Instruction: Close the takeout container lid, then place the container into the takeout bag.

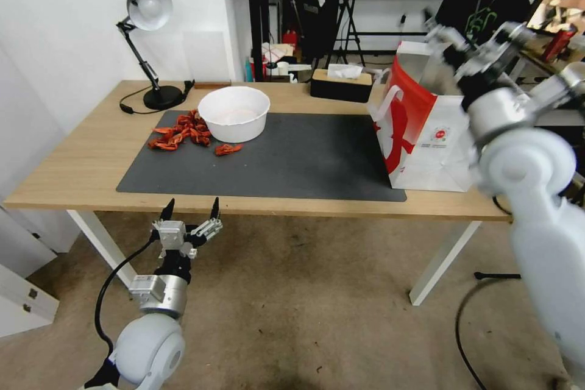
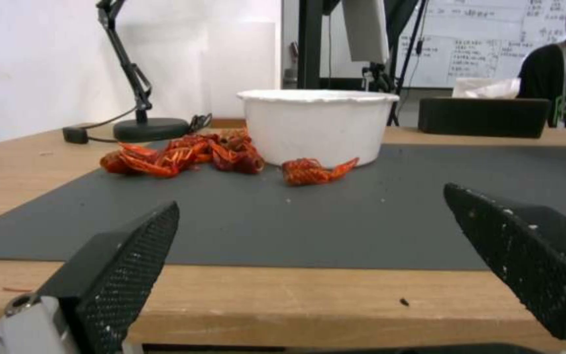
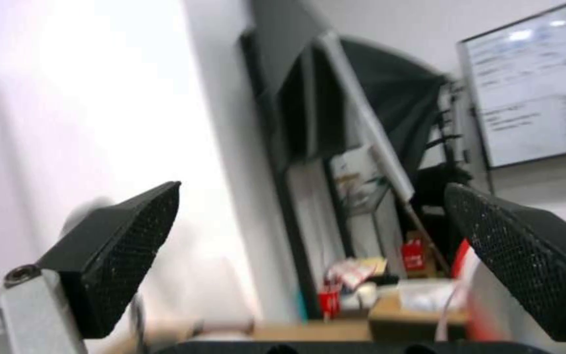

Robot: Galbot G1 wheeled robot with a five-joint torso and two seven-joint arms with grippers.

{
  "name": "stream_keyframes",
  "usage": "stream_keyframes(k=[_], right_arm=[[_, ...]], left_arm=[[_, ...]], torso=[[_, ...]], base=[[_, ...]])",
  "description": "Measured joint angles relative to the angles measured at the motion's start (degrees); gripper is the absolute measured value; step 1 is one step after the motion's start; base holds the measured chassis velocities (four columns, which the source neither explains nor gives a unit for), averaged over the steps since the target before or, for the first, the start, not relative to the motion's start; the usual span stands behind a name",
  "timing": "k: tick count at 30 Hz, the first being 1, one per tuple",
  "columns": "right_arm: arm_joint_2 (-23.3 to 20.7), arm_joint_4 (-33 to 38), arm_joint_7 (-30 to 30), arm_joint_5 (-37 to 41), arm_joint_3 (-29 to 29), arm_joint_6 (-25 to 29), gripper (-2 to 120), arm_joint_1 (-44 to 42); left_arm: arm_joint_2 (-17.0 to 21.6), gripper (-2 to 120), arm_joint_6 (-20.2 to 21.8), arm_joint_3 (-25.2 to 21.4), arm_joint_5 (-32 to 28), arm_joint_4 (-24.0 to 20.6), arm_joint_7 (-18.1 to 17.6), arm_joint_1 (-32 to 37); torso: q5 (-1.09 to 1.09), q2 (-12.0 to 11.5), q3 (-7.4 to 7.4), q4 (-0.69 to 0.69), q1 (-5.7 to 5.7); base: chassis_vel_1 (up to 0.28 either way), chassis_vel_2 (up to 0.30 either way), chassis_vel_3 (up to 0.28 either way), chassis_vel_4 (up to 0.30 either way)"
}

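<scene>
The right end effector [image 1: 472, 42], fingers apart and empty, hangs above the takeout bag [image 1: 426, 134] at the worktop's [image 1: 79, 170] right edge. Lifting straight up should avoid snagging the bag's rim. The left end effector [image 1: 190, 210] waits, fingers apart, just above the front edge.

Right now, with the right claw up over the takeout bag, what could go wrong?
1. The open right claw hangs just above the takeout bag, close to its white handle. It could snag the handle and tip the bag, which stands near the right end of the table.
2. The open left claw sits low by the table's front edge and might knock it if lowered carelessly.
</scene>
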Motion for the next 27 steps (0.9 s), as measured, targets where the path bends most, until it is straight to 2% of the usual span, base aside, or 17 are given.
stream_keyframes(k=[1, 2, 4, 5, 10, 13, 16, 23, 27], right_arm=[[-0.1, 1.5, -1.5, -4.3, -0.8, 0.4, 100, -3.1], [-0.1, 1.5, -1.5, -4.3, -0.8, 0.4, 100, -3.1], [0.3, 3.2, -2.4, -10.4, -1.7, 0.7, 100, -6.6], [1.7, 4.3, -2.3, -20.7, -2.0, 1.2, 100, -11.2], [2.8, 6.1, 0.0, -27.6, -2.1, 1.3, 100, -17.4], [5.0, 6.7, 2.9, -35.0, -2.1, 3.7, 100, -25.1], [5.5, 6.7, 3.8, -36.7, -2.1, 4.7, 100, -27.0], [7.8, 3.2, 7.8, -43.2, -4.1, 13.0, 100, -35.8], [9.0, 1.1, 9.5, -45.2, -6.1, 15.7, 100, -38.2]], left_arm=[[0.0, 100, 0.0, 0.0, 0.0, 0.0, 0.0, -0.1], [0.0, 100, 0.0, 0.0, 0.0, 0.0, 0.0, -0.1], [-0.1, 100, 0.0, 0.1, 0.0, 0.1, 0.0, -0.3], [-0.2, 100, 0.1, 0.1, 0.0, 0.1, -0.1, -0.4], [-0.2, 100, 0.1, 0.0, -0.1, 0.2, -0.1, -0.2], [-0.3, 100, 0.1, -0.3, -0.1, 0.2, -0.1, 0.1], [-0.4, 100, 0.1, -0.3, 0.0, 0.2, -0.1, 0.2], [-0.7, 100, -0.1, -0.2, 0.1, 0.4, -0.1, 0.6], [-1.0, 100, -0.2, -0.1, 0.3, 0.6, -0.1, 0.6]], torso=[[0.02, 0.0, 0.00, 0.00, 0.00], [0.02, 0.0, 0.00, 0.00, 0.00], [-0.03, 0.0, 0.00, 0.01, 0.00], [0.00, 0.0, 0.00, 0.02, 0.00], [-0.01, 0.0, 0.00, 0.01, 0.00], [0.01, 0.0, 0.00, 0.01, 0.00], [0.00, 0.0, 0.00, 0.00, 0.00], [0.00, 0.0, 0.00, 0.01, 0.00], [-0.01, 0.0, 0.00, 0.02, 0.00]], base=[[0.000, 0.000, 0.000, 0.000], [0.000, 0.000, 0.000, 0.000], [0.000, 0.000, 0.000, 0.000], [0.000, 0.000, 0.000, 0.000], [0.000, 0.000, 0.000, 0.000], [0.000, 0.000, 0.000, 0.000], [0.000, 0.000, 0.000, 0.000], [0.000, 0.000, 0.000, 0.000], [0.000, 0.000, 0.000, 0.000]])
